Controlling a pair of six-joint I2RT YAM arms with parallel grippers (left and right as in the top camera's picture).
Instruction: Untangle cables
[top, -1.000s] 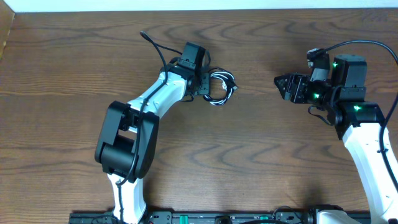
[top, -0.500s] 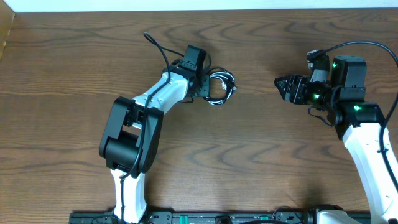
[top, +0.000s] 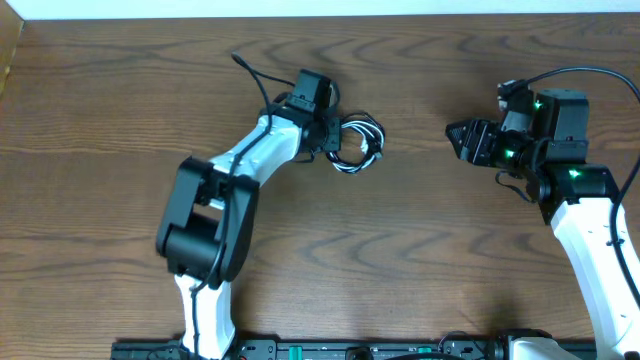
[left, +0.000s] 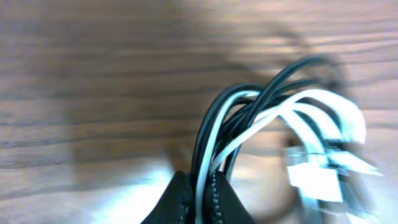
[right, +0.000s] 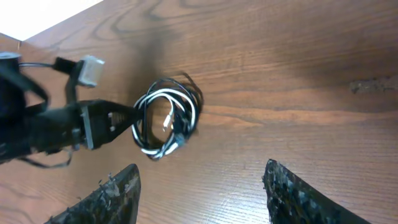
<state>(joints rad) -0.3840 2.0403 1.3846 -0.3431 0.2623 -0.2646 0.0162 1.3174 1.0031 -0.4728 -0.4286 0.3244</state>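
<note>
The black and white cables form one tangled coil on the wooden table, right of the left arm's wrist. My left gripper is shut on the coil's left side; in the left wrist view the cables loop out from between the closed jaws. My right gripper is open and empty, well to the right of the coil and facing it. In the right wrist view the coil lies ahead of the open jaws, with the left gripper holding its left edge.
The wooden table fills the view. A thicker black wire runs along the top of the left arm. A white wall edge runs along the table's far side.
The left gripper and the coil shifted slightly right and turned a little. The right arm barely moved.
</note>
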